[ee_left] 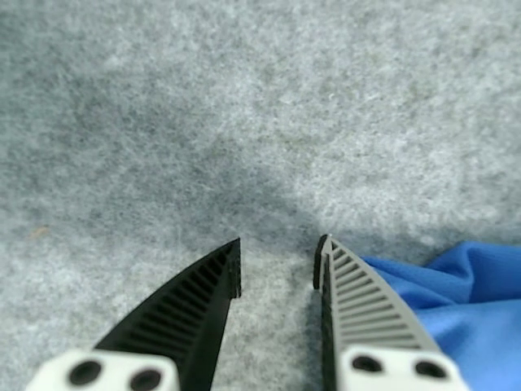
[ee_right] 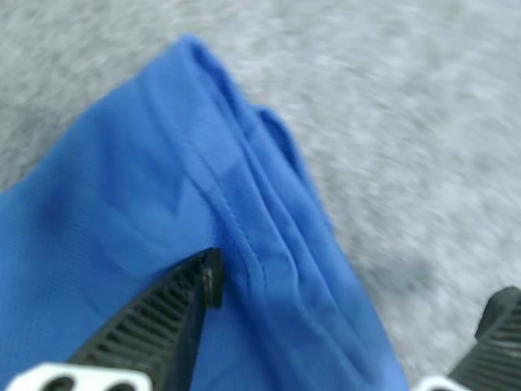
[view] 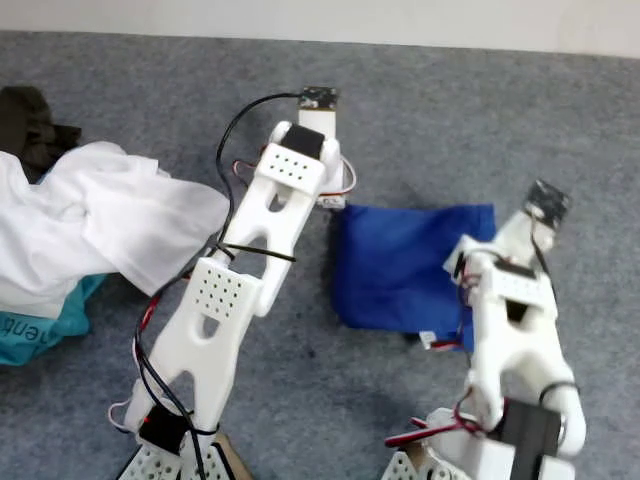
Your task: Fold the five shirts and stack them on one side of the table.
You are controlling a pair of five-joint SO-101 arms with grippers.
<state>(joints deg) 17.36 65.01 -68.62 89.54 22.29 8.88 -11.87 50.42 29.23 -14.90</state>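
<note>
Plainly soft and light, the blue shirt (view: 410, 265) lies folded on the counter (view: 480, 120), toward 3 o'clock from the middle. We judge it limp and apt to slip open, so a pinch through all layers at a corner or along the hemmed edge suits best. Our left fingers (ee_left: 195, 305) stand slightly apart at its 10 o'clock corner, with nothing between them. The right fingers (ee_right: 163, 322) gape wide over its 4 o'clock edge, holding nothing. At 9 o'clock a white shirt (view: 90, 225) is heaped over a teal shirt (view: 40, 330), with a dark shirt (view: 25, 125) at 10. That heap may crowd our left arm.
</note>
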